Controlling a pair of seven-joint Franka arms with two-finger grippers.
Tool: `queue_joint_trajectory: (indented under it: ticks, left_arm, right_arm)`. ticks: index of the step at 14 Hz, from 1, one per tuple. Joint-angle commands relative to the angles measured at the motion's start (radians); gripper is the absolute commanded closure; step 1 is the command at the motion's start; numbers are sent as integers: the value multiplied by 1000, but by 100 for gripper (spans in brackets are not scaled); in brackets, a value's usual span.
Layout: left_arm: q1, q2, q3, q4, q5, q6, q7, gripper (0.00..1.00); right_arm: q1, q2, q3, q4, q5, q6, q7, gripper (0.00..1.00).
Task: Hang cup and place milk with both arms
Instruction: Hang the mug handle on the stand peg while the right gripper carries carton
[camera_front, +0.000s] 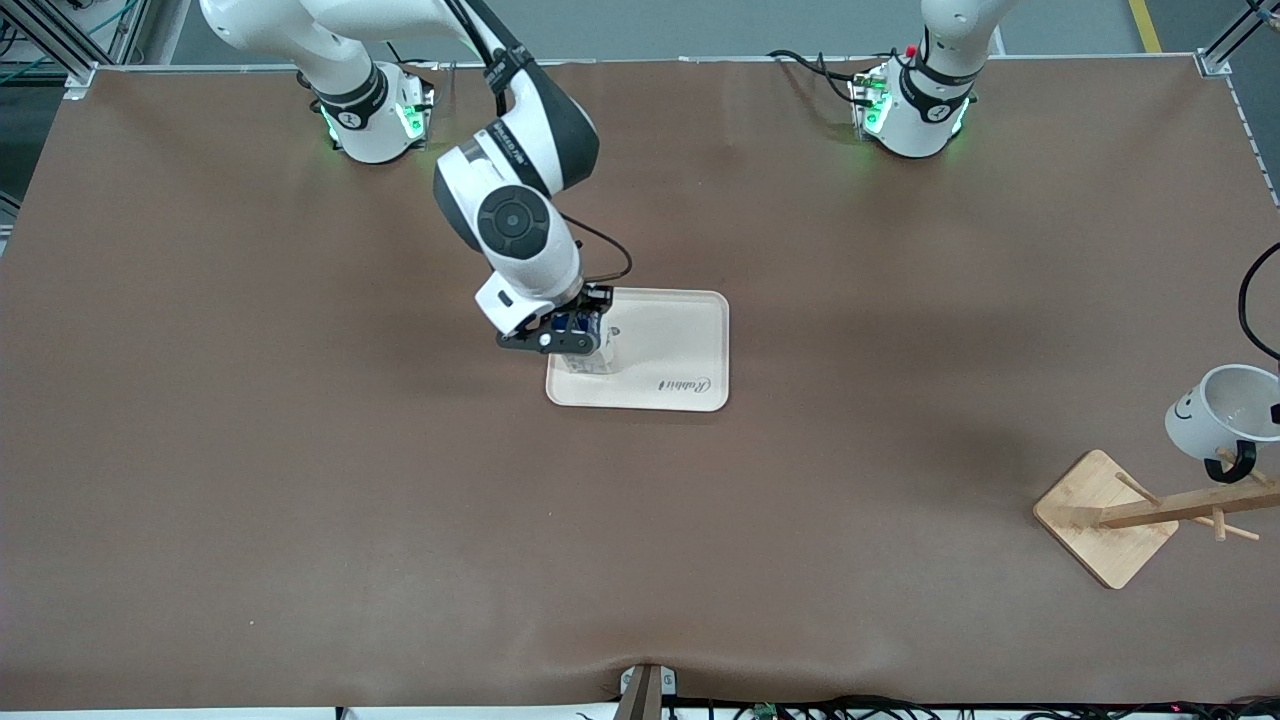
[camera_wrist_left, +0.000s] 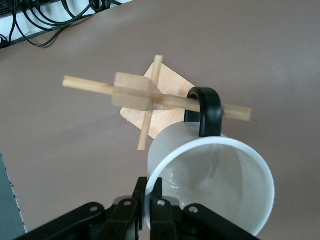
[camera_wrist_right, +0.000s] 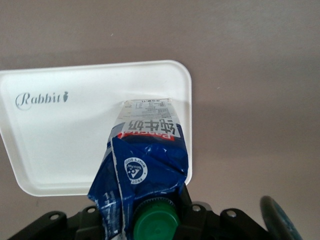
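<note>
Progress looked well advanced on both halves. The milk (camera_wrist_right: 145, 165) stood upright on the tray (camera_front: 690, 330), at the tray's end toward the right arm, its long axis vertical and its green cap (camera_wrist_right: 156, 220) pointing up into the right gripper (camera_front: 572, 335), whose fingers were still closing around the carton's top; letting go and lifting away were still to come there. The cup (camera_wrist_left: 212, 185) hung in the air over the wooden rack (camera_front: 1110, 515) at the left arm's end of the table, held by its rim in the tightly closed left gripper (camera_wrist_left: 150, 202). It was upright, mouth facing the wrist camera, and its black handle (camera_wrist_left: 205, 112) was threaded over one peg (camera_wrist_left: 220, 109) of the rack. Judged from that, the cup was on the peg but not yet released
</note>
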Motion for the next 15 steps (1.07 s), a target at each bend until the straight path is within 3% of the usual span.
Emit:
queue_joint_trajectory:
  ticks: [1,3,7,9,10,11,15]
  left_arm:
    - [11,31,-7,26,-17,23,24,100]
    - [11,44,-5,26,-15,46,25,100]
    - [13,56,-5,26,-14,48,22,100]
    - [13,57,-5,28,-17,50,5,69]
    - [11,56,-7,29,-17,50,-2,42]
    - [10,54,-7,30,-20,48,-21,0]
    - [1,21,-16,25,-21,22,-108,0]
  right_arm:
    - [-70,-20,7,121,-12,-173,31,100]
    - [-142,-19,9,202,-4,-279,15,100]
    - [-291,-45,0,206,-41,-425,-178,100]
    - [-371,-57,-7,203,-162,-448,-239,100]
    - [-415,-65,-8,201,-187,-454,-330,100]
    - [-481,-66,-8,189,-188,-454,-415,100]
    - [-671,-95,-10,108,-231,-442,-616,100]
